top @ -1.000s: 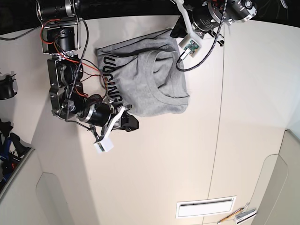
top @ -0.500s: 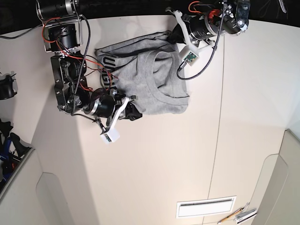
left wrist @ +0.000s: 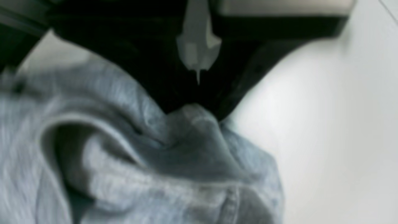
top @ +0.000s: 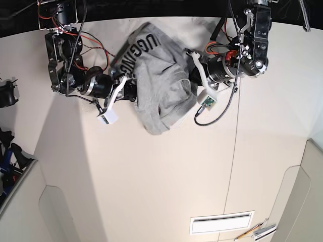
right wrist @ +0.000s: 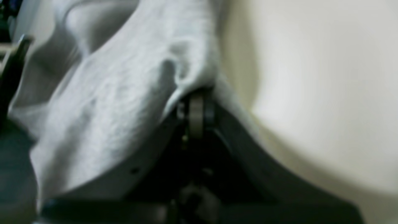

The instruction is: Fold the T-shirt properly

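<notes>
Heather-grey cotton, the T-shirt (top: 161, 80) hangs bunched between the two arms above the pale bench (top: 166, 176), near the bench's far edge in the base view; black block lettering (top: 137, 50) shows on the upper left part of the cloth, running at a slant; the lower folds sag into a rounded lobe (top: 157, 121) that points toward the near side of the bench.

Left hand (top: 194, 75), on the base view's right, is clenched on the T-shirt's edge; in the left wrist view its dark jaws meet over a pinched knot of grey cloth (left wrist: 192, 115), with a hemmed opening (left wrist: 71, 137) curling just below and bare bench (left wrist: 335, 124) off to the side; that view is blurred.

Right hand (top: 130, 91), on the base view's left, is likewise grasping the T-shirt; the right wrist view, also blurred, shows cloth (right wrist: 189, 74) gathered and caught at the tip of the black jaws, the rest of the fabric draping away to the left.

A small white camera module (top: 207, 101) with a black cable (top: 222, 108) hangs below the left arm; red wires (top: 96, 43) loop along the right arm; a white slotted vent (top: 221, 222) lies in the bench's near part, well apart from the cloth.
</notes>
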{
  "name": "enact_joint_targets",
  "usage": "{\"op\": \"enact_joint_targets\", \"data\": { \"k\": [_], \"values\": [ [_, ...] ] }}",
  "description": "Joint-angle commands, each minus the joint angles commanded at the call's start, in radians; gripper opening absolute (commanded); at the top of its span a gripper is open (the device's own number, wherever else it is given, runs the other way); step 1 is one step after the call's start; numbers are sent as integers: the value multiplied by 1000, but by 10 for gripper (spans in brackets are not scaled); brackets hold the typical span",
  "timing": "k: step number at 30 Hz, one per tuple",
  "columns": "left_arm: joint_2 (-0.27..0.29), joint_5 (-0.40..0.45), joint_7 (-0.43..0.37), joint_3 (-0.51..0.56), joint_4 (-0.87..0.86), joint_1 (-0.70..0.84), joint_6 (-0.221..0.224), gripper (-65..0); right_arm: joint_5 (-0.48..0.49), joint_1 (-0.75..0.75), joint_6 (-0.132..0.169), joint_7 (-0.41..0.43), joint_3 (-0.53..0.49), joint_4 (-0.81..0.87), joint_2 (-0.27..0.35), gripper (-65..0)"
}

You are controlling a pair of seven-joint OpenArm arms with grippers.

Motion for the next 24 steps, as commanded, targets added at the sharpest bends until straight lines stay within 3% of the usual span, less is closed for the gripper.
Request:
{"op": "enact_joint_targets", "data": {
  "k": [5, 11, 12, 14, 18, 20, 24],
  "values": [
    [0, 8, 0, 0, -18, -81, 2, -650, 37, -100, 0, -19, 0, 126, -1, -650],
    [-3, 28, -22, -5, -10, -111, 61, -650, 42, -139, -1, -30, 8, 180, 0, -650],
    [-3, 44, -27, -20, 7, -110, 82, -650, 42, -139, -1, -30, 17, 183, 0, -650],
    [-3, 39, -22, -75, 58, -107, 86, -650, 42, -139, -1, -33, 48, 190, 0, -650],
    [-3, -58, -12, -213, 125, -76, 85, -650, 48, -139, 0, -47, 131, 219, 0, -650],
    [-3, -133, 18, -285, 159, -53, 59, -650, 92, -140, 0, -89, 172, 245, 0, -650],
    [-3, -463, 146, -372, 273, 64, -114, -650, 193, -161, 0, -167, 233, 310, 0, -650]
  ]
}}
